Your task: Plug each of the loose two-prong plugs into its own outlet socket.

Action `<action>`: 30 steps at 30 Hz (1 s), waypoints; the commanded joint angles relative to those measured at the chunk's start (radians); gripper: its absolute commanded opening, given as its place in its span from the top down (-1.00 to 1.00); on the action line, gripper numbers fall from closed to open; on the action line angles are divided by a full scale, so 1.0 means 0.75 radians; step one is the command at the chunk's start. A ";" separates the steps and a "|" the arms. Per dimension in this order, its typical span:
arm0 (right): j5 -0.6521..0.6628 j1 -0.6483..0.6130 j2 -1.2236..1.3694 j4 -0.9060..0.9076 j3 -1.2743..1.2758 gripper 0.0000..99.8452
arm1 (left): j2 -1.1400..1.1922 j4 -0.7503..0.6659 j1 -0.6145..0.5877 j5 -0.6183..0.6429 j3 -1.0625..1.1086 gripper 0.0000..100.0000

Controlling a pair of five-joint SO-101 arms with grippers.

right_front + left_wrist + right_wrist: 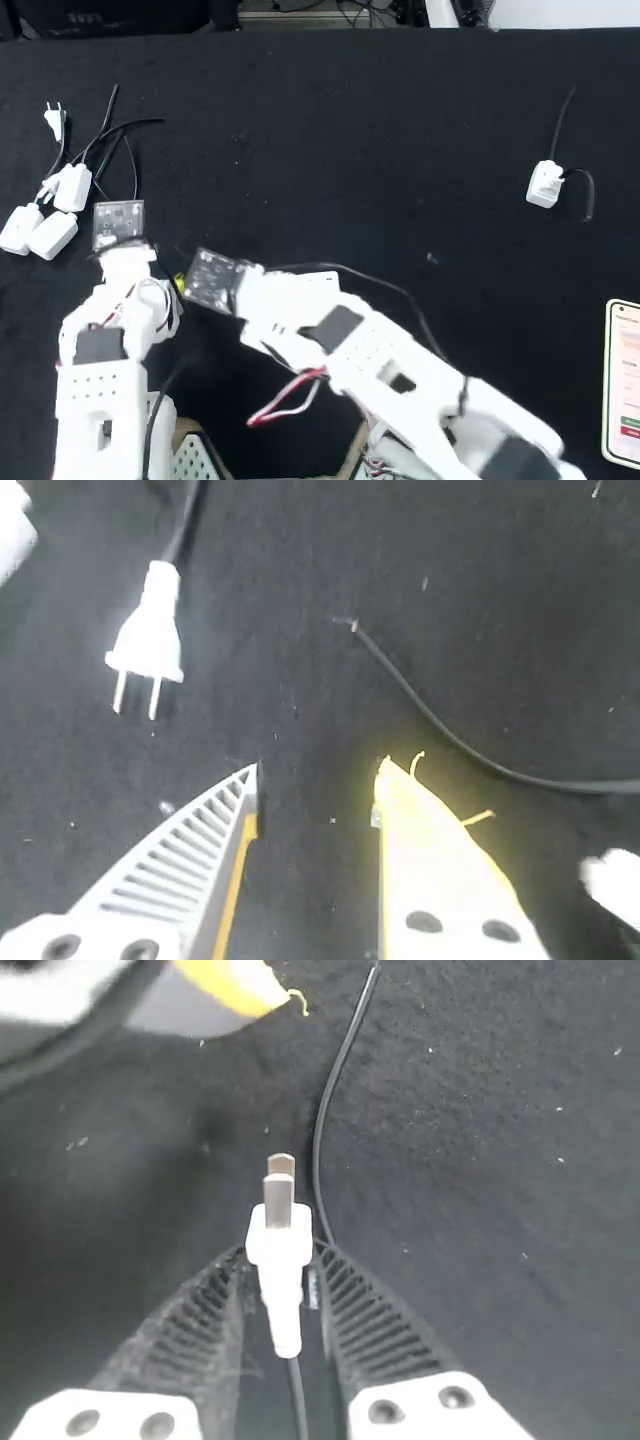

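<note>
My right gripper (280, 1260) is shut on a white two-prong plug (281, 1245). The plug's prongs (279, 1185) point away from the wrist, and its black cable (335, 1080) trails over the black table. My left gripper (315, 780) stands open just above the table with nothing between its fingers. A second white plug (148, 640) lies flat a short way beyond it. In the high view the left arm (105, 340) and right arm (350, 340) meet at the front left. Three white outlet blocks (70, 186) lie at the left edge, with another loose plug (52, 120) behind them.
A white adapter (544, 184) with a black cord lies alone at the far right. A flat white device (625, 380) sits at the right edge. Black cables (120, 140) fan out behind the outlet blocks. One thin cable (440, 730) crosses ahead of my left gripper.
</note>
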 commanded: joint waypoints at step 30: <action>-0.184 -0.184 -0.210 0.000 -0.052 0.98 | -0.728 0.176 0.187 0.002 0.218 0.62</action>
